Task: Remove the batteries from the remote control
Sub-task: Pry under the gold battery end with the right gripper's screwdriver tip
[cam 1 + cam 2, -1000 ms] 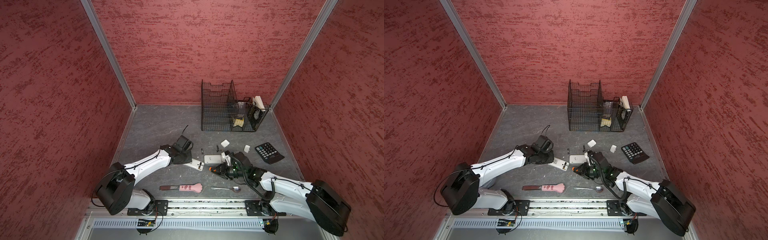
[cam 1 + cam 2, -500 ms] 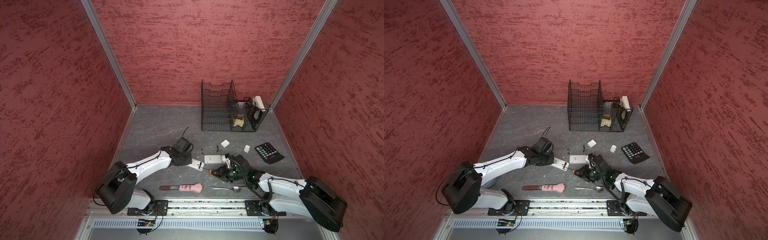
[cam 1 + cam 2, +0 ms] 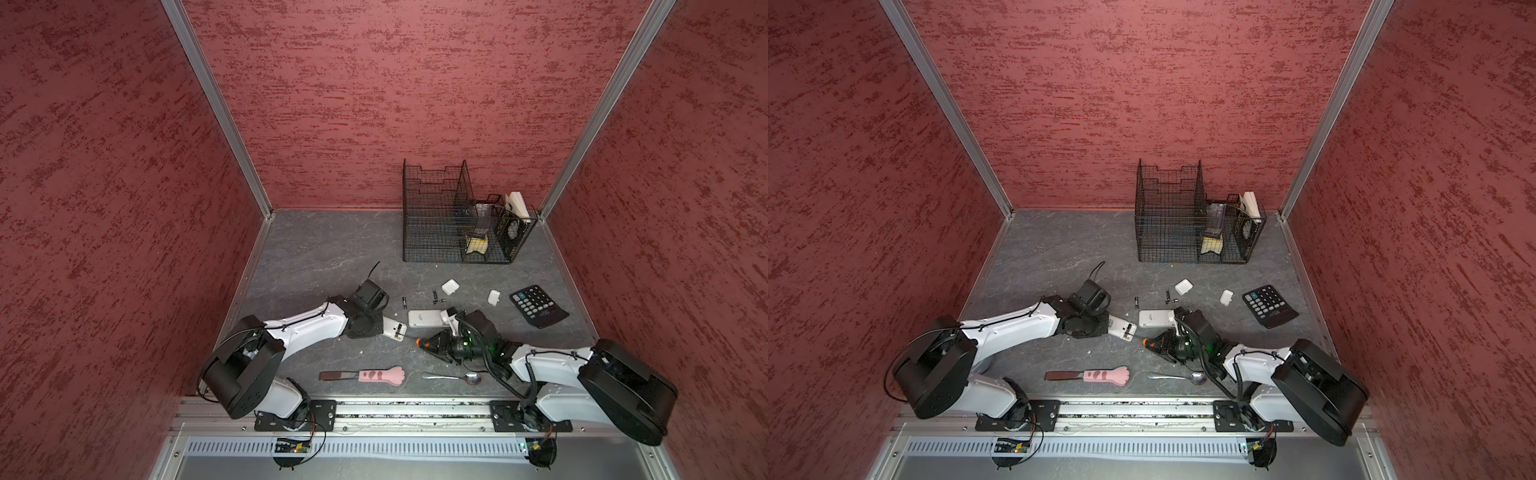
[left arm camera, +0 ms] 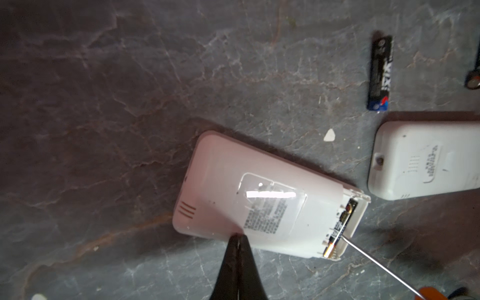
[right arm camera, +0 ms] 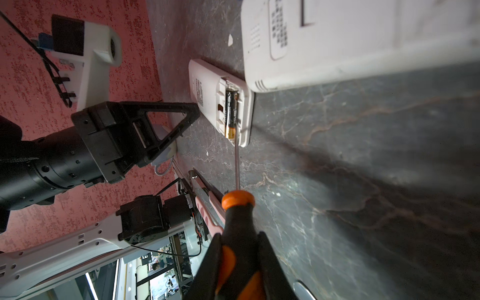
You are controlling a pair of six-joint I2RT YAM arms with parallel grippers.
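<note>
Batteries [image 4: 379,72] show at two depths from me. Nearest my base, a pink-handled spatula [image 3: 374,375] and a spoon [image 3: 453,377] lie flat on the table [image 3: 316,257]. Next out, my right gripper [image 5: 239,235] is clamped on the black-and-orange handle of a screwdriver [image 5: 237,205]. Its thin shaft reaches into the open bay of a white remote [image 4: 233,197] and meets the one battery [image 5: 231,114] seated there, close to its gold end. My left gripper [image 4: 237,237] has its jaws pressed together, the tip touching the long edge of that remote, which lies back up. Just beside it lies a second remote [image 3: 424,318], also back up. Beyond, a loose battery [image 3: 403,302] lies alone and a pair of batteries [image 3: 436,296] lies near a small white cover [image 3: 450,286]. Another cover [image 3: 493,297] and a calculator [image 3: 538,305] sit farther right, and a wire basket [image 3: 432,216] stands against the back wall.
</note>
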